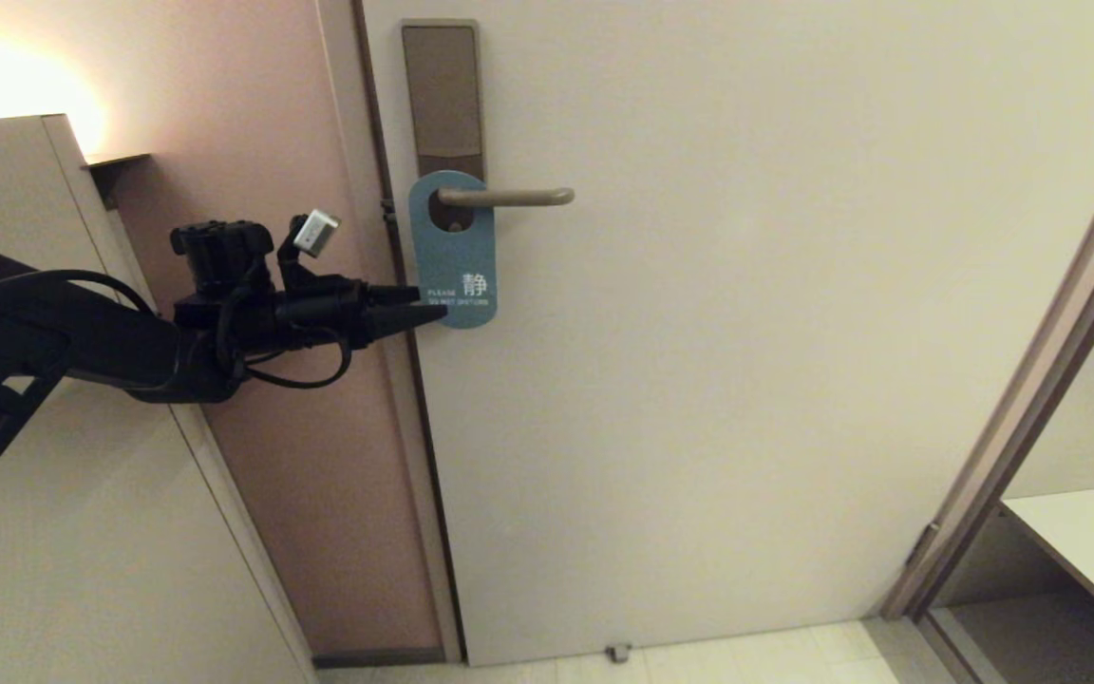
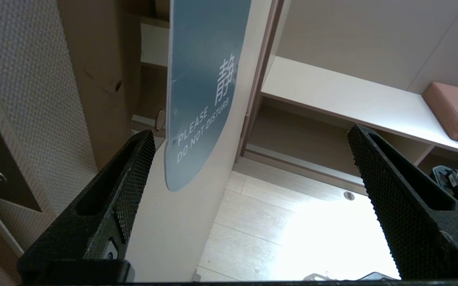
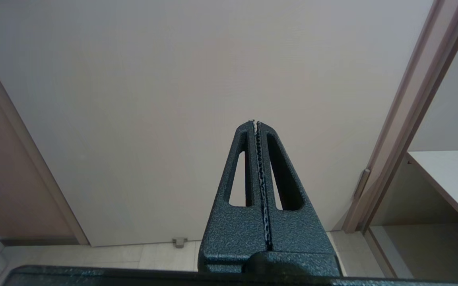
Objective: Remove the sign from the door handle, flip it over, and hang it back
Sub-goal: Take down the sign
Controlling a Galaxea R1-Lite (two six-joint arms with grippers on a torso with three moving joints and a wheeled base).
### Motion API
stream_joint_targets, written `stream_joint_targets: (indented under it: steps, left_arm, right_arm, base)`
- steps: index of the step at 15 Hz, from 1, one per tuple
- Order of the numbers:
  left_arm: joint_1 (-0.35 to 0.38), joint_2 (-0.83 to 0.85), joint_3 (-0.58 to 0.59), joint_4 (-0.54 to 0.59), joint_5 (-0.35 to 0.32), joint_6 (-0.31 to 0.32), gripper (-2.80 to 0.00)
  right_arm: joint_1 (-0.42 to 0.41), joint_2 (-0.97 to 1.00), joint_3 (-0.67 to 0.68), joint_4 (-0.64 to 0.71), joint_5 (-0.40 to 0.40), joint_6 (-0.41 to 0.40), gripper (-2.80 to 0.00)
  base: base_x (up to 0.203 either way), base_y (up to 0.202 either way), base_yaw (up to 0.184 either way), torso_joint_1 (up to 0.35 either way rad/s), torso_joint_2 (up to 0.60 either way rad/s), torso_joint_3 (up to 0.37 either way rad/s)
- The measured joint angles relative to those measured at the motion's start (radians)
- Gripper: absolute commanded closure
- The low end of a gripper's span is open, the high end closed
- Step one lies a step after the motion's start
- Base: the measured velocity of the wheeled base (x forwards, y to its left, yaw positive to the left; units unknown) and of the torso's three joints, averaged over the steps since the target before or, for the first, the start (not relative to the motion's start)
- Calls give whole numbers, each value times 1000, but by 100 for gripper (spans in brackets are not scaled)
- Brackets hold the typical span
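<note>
The left hand [image 1: 424, 309] is wide open, its two black fingers [image 2: 133, 174] spread far apart. Its tips are at the bottom end of the sign [image 1: 455, 252], which sits a little left of the middle in the upper part of the head view. The sign hangs on the door handle [image 1: 507, 197] with its teal "PLEASE DO NOT DISTURB" side showing. Behind it is the pale door [image 1: 746, 380]. The right hand [image 3: 257, 123] is closed tight and holds nothing, pointing at the door, low down.
</note>
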Motion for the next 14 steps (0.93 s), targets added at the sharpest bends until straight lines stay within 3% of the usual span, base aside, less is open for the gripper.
stream_joint_targets:
  steps: [14]
  left_arm:
    - [-6,-70,88,-1,-1,6,-280]
  right_arm:
    - [0,0,0,0,0,0,0]
  base:
    - [0,0,0,0,0,0]
